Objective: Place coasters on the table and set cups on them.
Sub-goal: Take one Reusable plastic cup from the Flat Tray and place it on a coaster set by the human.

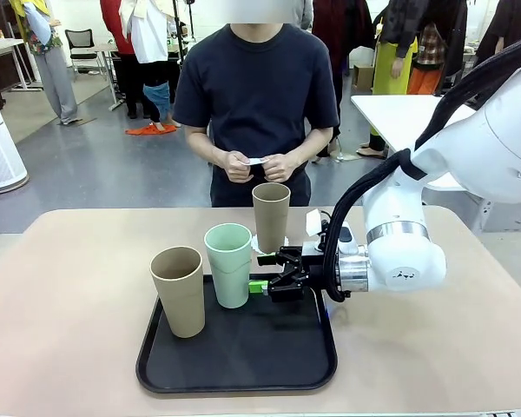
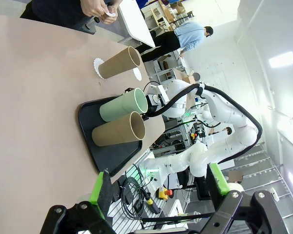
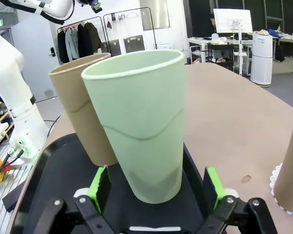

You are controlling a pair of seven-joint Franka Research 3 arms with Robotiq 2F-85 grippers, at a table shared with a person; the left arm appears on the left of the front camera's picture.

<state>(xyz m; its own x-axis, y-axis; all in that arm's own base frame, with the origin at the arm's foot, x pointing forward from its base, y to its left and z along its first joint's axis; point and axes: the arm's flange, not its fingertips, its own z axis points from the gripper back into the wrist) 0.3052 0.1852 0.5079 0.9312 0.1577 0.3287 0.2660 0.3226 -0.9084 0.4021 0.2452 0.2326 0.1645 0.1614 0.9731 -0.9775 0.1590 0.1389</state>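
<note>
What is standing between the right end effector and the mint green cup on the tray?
Nothing visible. The open right end effector faces the pale mint green matte tumbler directly on the black rounded tray. The tan-brown tumbler stands beyond the green one, not in the gap.

Front view looks across the table (image 1: 69,287) at the person (image 1: 256,87); all views share the tray (image 1: 243,356), right wrist nearest.

Two tan cups (image 1: 177,291) (image 1: 271,217), one mint cup (image 1: 229,265), three white coasters (image 1: 259,247) (image 1: 256,161) (image 1: 313,222), one black tray (image 1: 234,365)
</note>
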